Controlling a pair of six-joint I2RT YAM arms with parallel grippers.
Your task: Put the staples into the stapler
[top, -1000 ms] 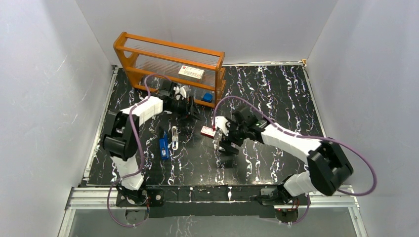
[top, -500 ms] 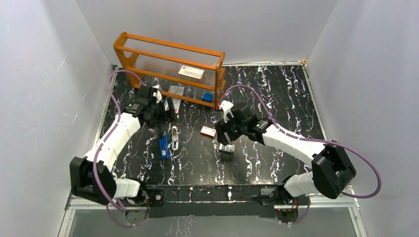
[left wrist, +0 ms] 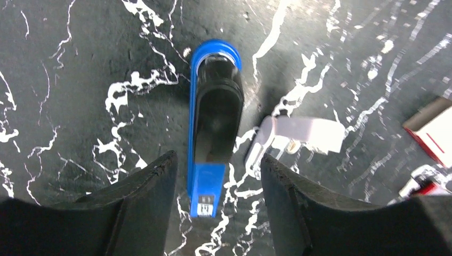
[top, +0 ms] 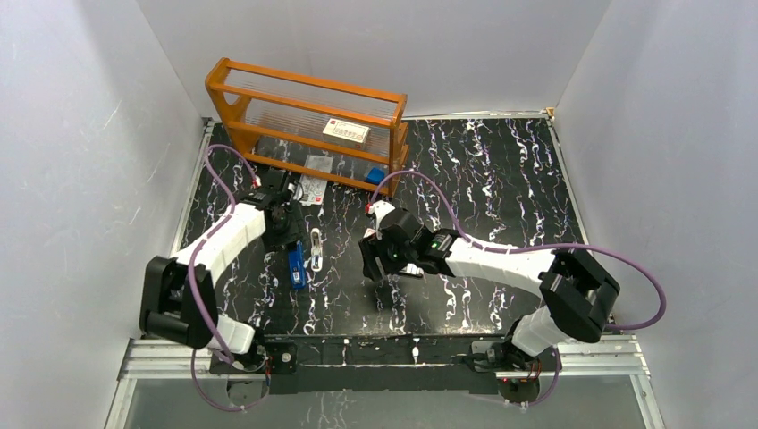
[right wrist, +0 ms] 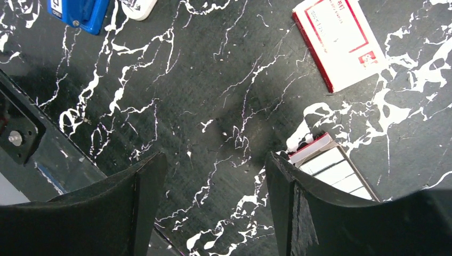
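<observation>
Since no strip has reached the stapler (left wrist: 213,117) yet, I judge the task to be at an early stage: loading is not started.

1. Left gripper (left wrist: 216,176): jaws stand apart, clamped on nothing. They hang above the far, black part of the stapler, one finger on each side of it. The stapler lies flat on the table (top: 501,179), shut, black top grip facing up. The channel is hidden from view.
2. Right gripper (right wrist: 213,160): jaws stand apart, empty, over bare table.
3. The staples (right wrist: 336,172) lie side by side in their small tray, just beside my right-hand finger and outside the gap. The red-and-white box (right wrist: 341,42) lies apart from the tray, farther out.

Remaining, as I judge it: open the stapler, centre on the tray or a strip, lift it, carry it to the stapler, seat it in the channel, shut the stapler.

Obstructions: a white piece (left wrist: 301,133) lies just beside the stapler, near my left gripper's outer finger; I cannot tell what it is. An orange rack (top: 304,98) with a label card (top: 346,131) stands at the back, well apart from the work.
</observation>
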